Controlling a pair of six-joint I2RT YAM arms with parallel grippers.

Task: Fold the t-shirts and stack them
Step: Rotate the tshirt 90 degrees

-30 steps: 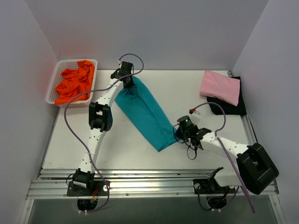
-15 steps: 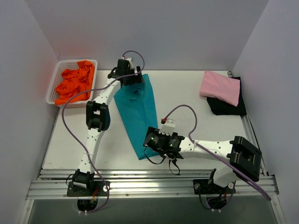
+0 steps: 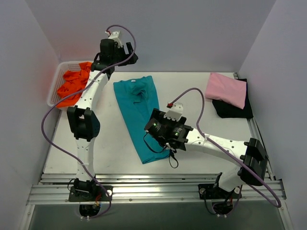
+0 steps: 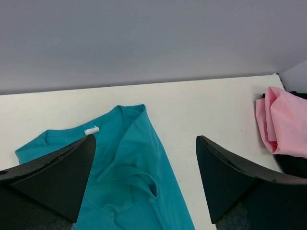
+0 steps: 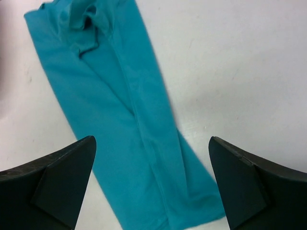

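The teal t-shirt (image 3: pixel 141 120) lies flat on the table as a long narrow strip, collar end toward the back wall. My left gripper (image 3: pixel 125 53) hangs open, raised above and behind that collar end, holding nothing; its wrist view shows the teal collar (image 4: pixel 122 177) and my left gripper (image 4: pixel 145 140) wide apart. My right gripper (image 3: pixel 154 132) hovers open over the strip's near half, and the teal shirt (image 5: pixel 124 129) fills the space below my right gripper (image 5: pixel 152 140). A folded pink t-shirt (image 3: pixel 225 89) rests on a black one (image 3: pixel 236 110) at the back right. Orange t-shirts (image 3: pixel 74 85) sit crumpled in the basket.
The white mesh basket (image 3: pixel 53 92) stands at the back left corner by the left wall. Grey walls close in the table on three sides. A metal rail (image 3: pixel 153 187) runs along the near edge by the arm bases. Purple cables loop off both arms.
Both grippers went from shut to open and let go of the teal shirt. The shirt's near end was swung left. The left arm has lifted up toward the back wall.
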